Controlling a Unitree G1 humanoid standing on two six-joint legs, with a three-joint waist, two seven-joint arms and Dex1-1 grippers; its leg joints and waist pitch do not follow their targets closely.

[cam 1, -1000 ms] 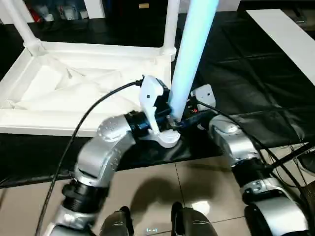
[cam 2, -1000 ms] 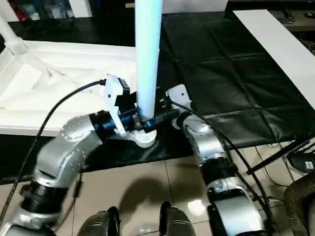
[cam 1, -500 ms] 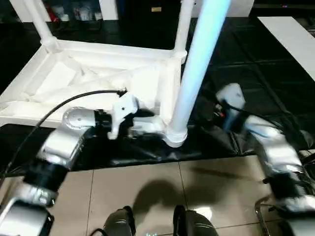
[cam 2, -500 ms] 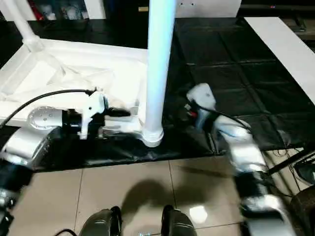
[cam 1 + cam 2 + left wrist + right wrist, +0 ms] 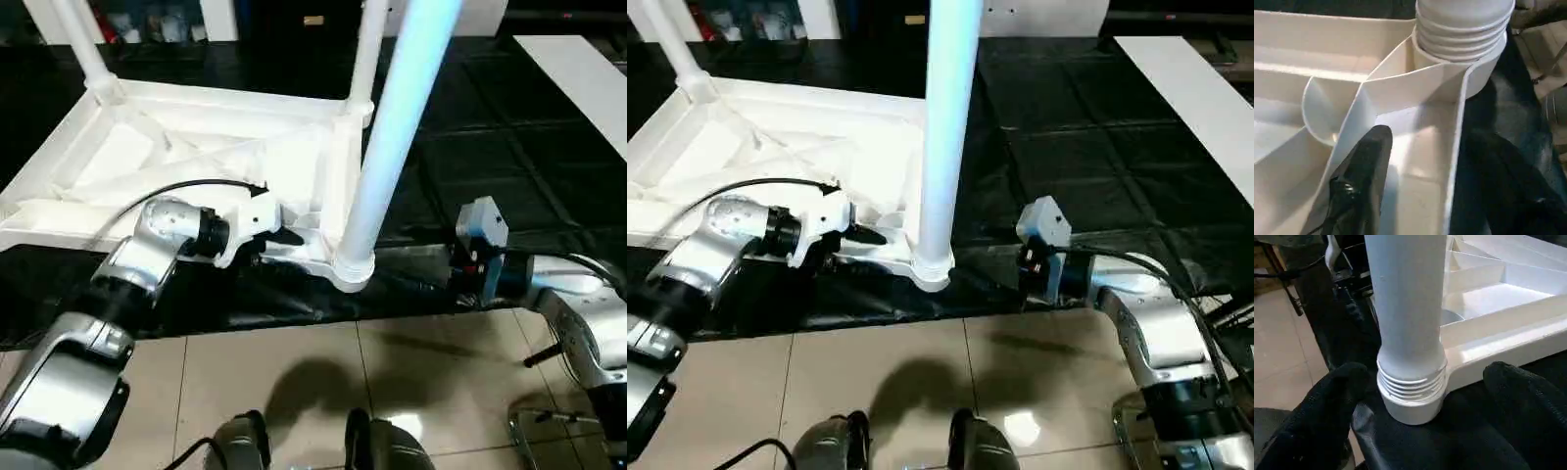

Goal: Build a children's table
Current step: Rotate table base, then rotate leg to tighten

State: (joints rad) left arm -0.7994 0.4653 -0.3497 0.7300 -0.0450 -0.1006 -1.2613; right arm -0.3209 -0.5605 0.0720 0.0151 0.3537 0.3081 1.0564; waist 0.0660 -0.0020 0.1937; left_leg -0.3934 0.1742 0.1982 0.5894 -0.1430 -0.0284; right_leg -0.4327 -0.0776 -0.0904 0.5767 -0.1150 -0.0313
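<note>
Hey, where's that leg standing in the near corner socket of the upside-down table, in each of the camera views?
Left eye view: the leg rises right of centre from the near corner socket.
Right eye view: just left of centre, running up out of frame.
Left wrist view: its threaded base sits at the top, in the socket.
Right wrist view: it stands in the middle, between the open right hand's fingers.
Shared landmark: the threaded rings at the leg's base.

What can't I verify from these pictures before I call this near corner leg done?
- How far the long white tapered tubular leg is screwed in: right wrist view shows threads above the round corner socket; the rest sits inside.
- Leg's top end: cut off by the upper edge in both eye views.
- Fourth corner of the white ribbed plastic tabletop: beyond the left edge.
- Left tool contact with the rim: unclear.
</note>
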